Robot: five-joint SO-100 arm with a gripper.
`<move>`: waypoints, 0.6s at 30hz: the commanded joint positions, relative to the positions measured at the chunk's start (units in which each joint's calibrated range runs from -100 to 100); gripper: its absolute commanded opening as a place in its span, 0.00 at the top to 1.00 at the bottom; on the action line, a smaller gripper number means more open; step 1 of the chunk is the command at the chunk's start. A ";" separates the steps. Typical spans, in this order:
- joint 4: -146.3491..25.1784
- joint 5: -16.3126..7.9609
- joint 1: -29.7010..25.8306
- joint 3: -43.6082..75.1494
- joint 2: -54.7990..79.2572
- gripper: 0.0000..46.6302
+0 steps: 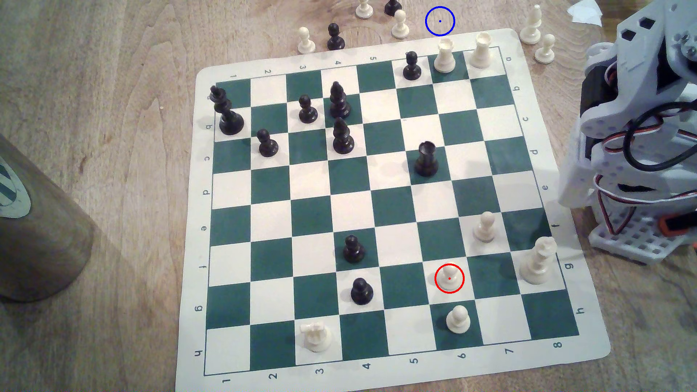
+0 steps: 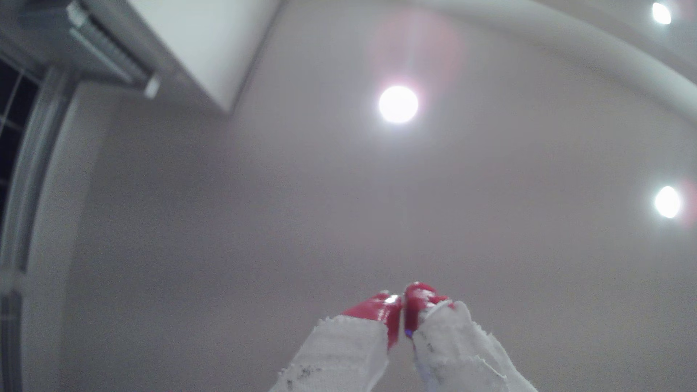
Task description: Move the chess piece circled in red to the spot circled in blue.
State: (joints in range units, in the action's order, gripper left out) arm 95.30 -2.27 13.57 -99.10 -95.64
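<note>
No step is yet being carried out: the red-tipped gripper (image 2: 403, 314) is being held with its jaws together, aimed at the ceiling. The small cream-white plastic pawn circled in red (image 1: 449, 277) is standing at the board's five o'clock. A reach down is being called for, then carriage to the blue-ringed patch of bare wooden worktop (image 1: 439, 21) at one o'clock.

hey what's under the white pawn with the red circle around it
The circled pawn stands upright on a white square of the chessboard mat. Its base covers the middle of that square, so nothing else can be made out beneath it.
</note>
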 commanded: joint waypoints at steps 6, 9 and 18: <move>-14.95 0.15 -5.86 2.72 -0.11 1.00; -23.72 0.15 -8.37 6.98 -0.11 1.00; -59.67 -0.10 -13.76 21.94 -0.11 1.00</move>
State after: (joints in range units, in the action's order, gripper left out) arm 49.24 -2.47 2.36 -84.46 -95.56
